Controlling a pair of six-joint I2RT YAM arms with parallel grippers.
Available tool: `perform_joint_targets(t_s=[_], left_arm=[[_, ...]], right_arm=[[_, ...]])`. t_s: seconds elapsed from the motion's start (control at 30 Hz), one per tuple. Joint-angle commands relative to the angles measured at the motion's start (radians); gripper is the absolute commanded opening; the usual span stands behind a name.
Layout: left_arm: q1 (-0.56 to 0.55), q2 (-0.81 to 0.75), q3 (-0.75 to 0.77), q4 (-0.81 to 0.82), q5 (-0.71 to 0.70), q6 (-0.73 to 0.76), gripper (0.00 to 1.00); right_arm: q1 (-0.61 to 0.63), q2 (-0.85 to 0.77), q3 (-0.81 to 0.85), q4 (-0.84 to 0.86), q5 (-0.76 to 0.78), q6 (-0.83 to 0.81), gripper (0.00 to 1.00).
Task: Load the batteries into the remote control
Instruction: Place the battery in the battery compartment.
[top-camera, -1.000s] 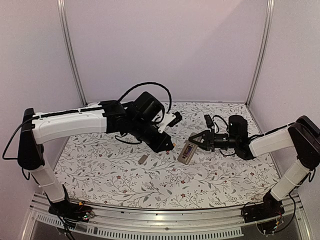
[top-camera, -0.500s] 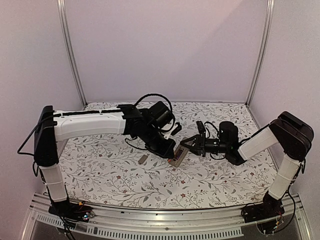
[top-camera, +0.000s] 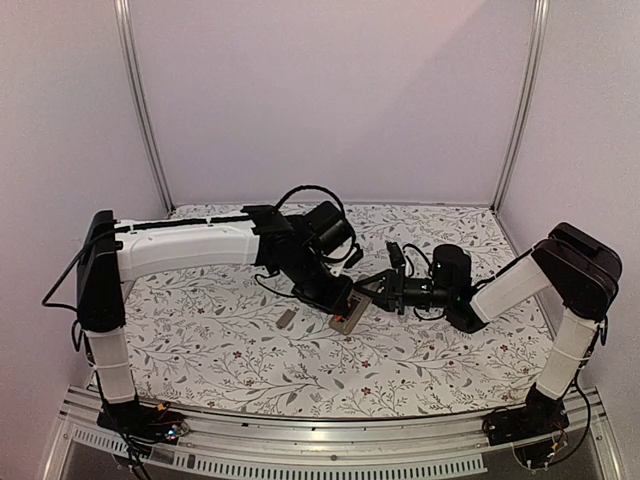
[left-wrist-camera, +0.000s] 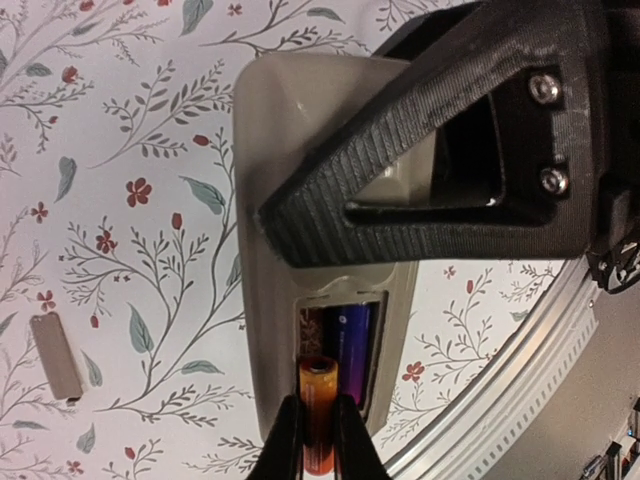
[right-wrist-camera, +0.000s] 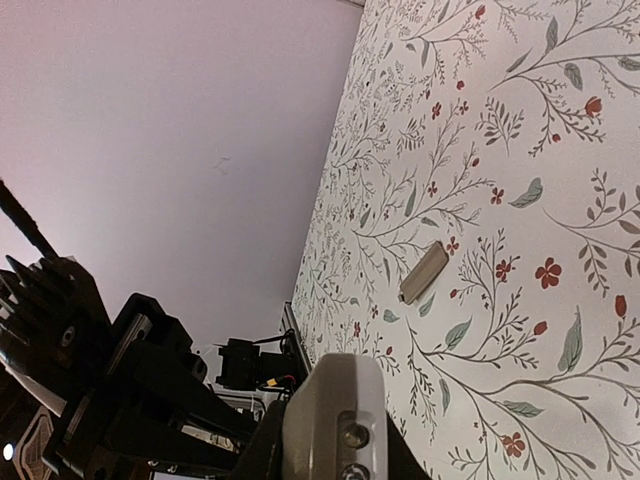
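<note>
The remote control (top-camera: 347, 315) is held off the table, grey-beige back up, its battery bay open (left-wrist-camera: 340, 350). My right gripper (top-camera: 366, 293) is shut on the remote's far end; its end shows at the bottom of the right wrist view (right-wrist-camera: 335, 420). A dark blue-black battery (left-wrist-camera: 353, 345) lies in the bay. My left gripper (left-wrist-camera: 318, 440) is shut on the orange-red battery (left-wrist-camera: 318, 410), whose tip sits at the mouth of the empty slot beside the dark one. In the top view my left gripper (top-camera: 338, 297) is right over the remote.
The flat grey cover sliver (top-camera: 286, 319) lies on the floral mat left of the remote; it also shows in the left wrist view (left-wrist-camera: 56, 355) and the right wrist view (right-wrist-camera: 423, 274). The aluminium front rail (top-camera: 320, 455) runs along the near edge.
Both arms have closed toward the table's middle. The remote has moved left and lower with my right gripper, and my left gripper has come down onto its open bay.
</note>
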Motion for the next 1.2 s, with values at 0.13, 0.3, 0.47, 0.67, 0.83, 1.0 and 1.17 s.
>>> perform_joint_targets(t_s=[0.13,0.3,0.47,0.67,0.83,1.0,1.17], left_arm=[[0.004,0.052,0.053,-0.054,-0.056,0.002,0.0],[-0.002,0.069,0.073,-0.066,-0.061,0.01,0.0],[-0.004,0.083,0.092,-0.073,-0.063,0.012,0.0],[-0.004,0.092,0.107,-0.078,-0.07,0.009,0.0],[-0.006,0.102,0.122,-0.085,-0.059,0.006,0.01],[-0.008,0.11,0.125,-0.088,-0.054,0.005,0.06],[-0.009,0.11,0.123,-0.1,-0.066,0.017,0.11]], right_arm=[[0.02,0.014,0.023,0.042,0.004,0.012,0.01],[0.025,0.016,0.028,0.034,0.009,0.007,0.01],[0.033,0.015,0.031,0.022,0.016,0.0,0.02],[0.038,0.011,0.034,0.008,0.019,-0.011,0.02],[0.041,0.006,0.037,-0.01,0.027,-0.024,0.03],[0.041,0.005,0.039,-0.01,0.029,-0.026,0.03],[0.042,0.0,0.037,-0.004,0.029,-0.024,0.04]])
